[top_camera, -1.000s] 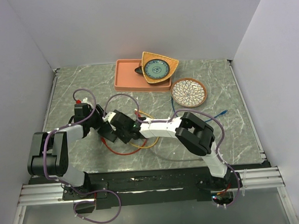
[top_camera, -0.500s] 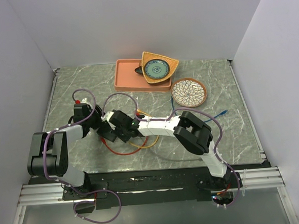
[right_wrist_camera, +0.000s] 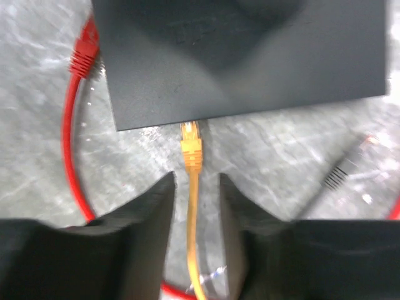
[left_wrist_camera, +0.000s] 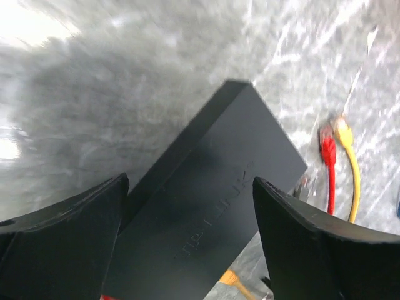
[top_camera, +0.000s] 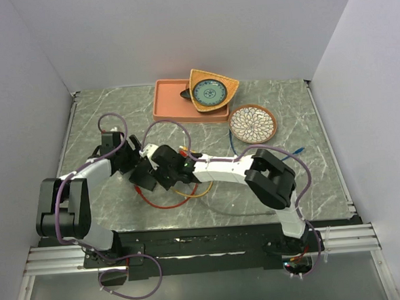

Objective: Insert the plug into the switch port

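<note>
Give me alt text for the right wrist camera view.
An orange plug sits at the edge of the black switch, its cable running down between the open fingers of the right gripper. A red cable curves across the marbled table at left.

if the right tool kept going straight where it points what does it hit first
Probably the switch's edge; the orange plug ahead lines up with the gap between the right tool's fingers.

Overhead overview; two wrist close-ups of switch [left_wrist_camera: 212, 206]
</note>
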Motion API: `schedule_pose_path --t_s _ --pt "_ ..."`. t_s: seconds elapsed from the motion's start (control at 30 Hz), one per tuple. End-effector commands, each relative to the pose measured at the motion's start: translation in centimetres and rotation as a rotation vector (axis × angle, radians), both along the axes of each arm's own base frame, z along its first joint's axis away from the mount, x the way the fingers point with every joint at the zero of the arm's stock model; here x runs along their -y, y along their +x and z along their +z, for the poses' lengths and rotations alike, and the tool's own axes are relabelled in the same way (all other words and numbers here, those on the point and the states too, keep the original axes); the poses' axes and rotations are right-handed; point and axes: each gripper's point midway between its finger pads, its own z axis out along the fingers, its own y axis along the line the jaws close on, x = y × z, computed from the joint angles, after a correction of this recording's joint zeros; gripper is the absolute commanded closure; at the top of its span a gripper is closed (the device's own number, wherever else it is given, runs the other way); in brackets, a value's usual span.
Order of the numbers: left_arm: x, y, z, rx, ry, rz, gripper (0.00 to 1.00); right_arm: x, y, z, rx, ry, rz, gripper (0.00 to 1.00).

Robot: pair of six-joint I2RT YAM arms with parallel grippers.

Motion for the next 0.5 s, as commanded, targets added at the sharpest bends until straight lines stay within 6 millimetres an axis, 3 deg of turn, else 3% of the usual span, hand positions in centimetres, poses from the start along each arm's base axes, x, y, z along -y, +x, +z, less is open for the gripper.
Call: schedule_pose_path --t_s 0.0,0.1,0.17,0.3,0.47 --pt "-2.4 2.1 3.6 0.043 0.078 0.106 0.12 0.3 0.9 6.0 0.074 0.094 -0.03 0.43" --pt "-2.4 2.8 5.4 0.082 0.064 0.121 0.11 1.4 0.7 7.7 0.093 0.101 -0.047 0.26" --pt "-2.0 3.0 7.0 0.122 0.048 0.11 0.11 2.3 0.8 9.2 0.116 0.113 -0.071 0.2" --pt "-1.3 3.1 11.1 0.233 0.011 0.069 0.1 4.4 1.7 11.5 0.135 0.134 -0.148 0.01" --pt "-0.3 2.2 14.2 0.279 -0.033 0.022 0.1 7.7 3.1 12.5 0.076 0.168 -0.282 0.01"
